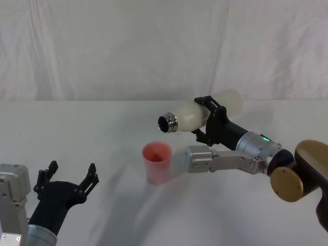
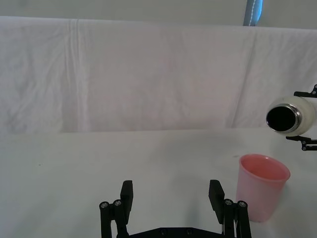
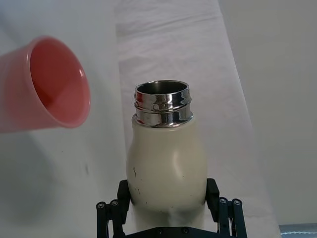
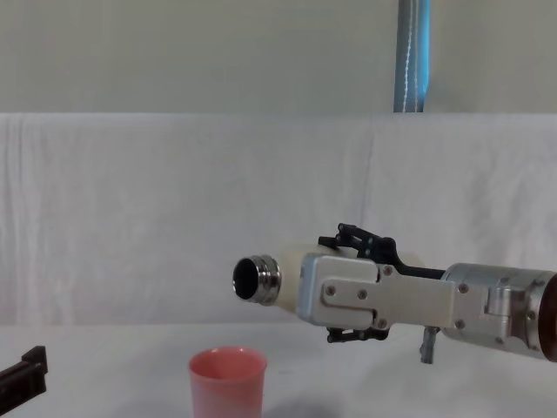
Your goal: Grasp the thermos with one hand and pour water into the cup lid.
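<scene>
A: Status on the right gripper (image 1: 207, 119)?

B: We have its fingers (image 3: 113, 212) clenched on the thermos (image 1: 201, 113), gripping the cream body partway along. The thermos is lifted off the desk (image 1: 92, 133) and tipped close to horizontal, steel neck pointing to our left.

A: Where's the mouth relative to the cup (image 1: 157, 162)?

B: In the head view the open mouth sits above the cup and a little to its right, well clear of the rim, not touching. Chest view agrees: neck higher than the cup, rim below it. We see no water coming out of the neck.

A: Cup state?

B: Upright on the desk, pink, near the middle in front of us. Right wrist view shows its inside, looks dry, though we can't say for sure.

A: Left side?

B: Left gripper (image 1: 70, 178) is low at our left, just above the desk, well apart from the cup. Fingers (image 2: 127, 195) released, spread wide, holding nothing. Left wrist view has the cup ahead of it and the thermos mouth above that.

A: Backdrop?

B: White cloth (image 4: 174, 218) behind the desk, blue pole (image 4: 411, 56) above it.
</scene>
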Robot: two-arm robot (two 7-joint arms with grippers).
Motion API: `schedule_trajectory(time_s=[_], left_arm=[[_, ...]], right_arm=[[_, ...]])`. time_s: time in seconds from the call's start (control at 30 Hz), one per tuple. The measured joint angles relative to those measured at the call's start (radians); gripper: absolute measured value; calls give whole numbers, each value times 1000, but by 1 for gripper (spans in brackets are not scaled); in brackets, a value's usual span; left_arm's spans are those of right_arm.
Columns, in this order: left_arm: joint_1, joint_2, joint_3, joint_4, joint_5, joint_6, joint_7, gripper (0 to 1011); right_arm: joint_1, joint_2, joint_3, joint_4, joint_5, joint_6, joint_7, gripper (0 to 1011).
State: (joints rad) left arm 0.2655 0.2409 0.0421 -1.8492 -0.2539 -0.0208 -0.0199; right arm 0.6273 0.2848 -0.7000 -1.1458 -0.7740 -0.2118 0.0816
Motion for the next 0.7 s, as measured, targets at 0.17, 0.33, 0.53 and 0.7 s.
schedule_trajectory(time_s=[0.17,0.33,0.53,0.7], left_arm=[[0,0,0,0,0,0,0,1001],[0,0,0,0,0,0,0,1001],[0,0,0,0,0,0,0,1001],[0,0,0,0,0,0,0,1001]], right_arm=[[3,5,-6,2,-11,5,-4,952],[3,10,-11,-1,-19,9,-6,952],[-3,18,-19,-10,-28,13,-6,952],[-4,20,-26,-13,-36,13,-6,952]])
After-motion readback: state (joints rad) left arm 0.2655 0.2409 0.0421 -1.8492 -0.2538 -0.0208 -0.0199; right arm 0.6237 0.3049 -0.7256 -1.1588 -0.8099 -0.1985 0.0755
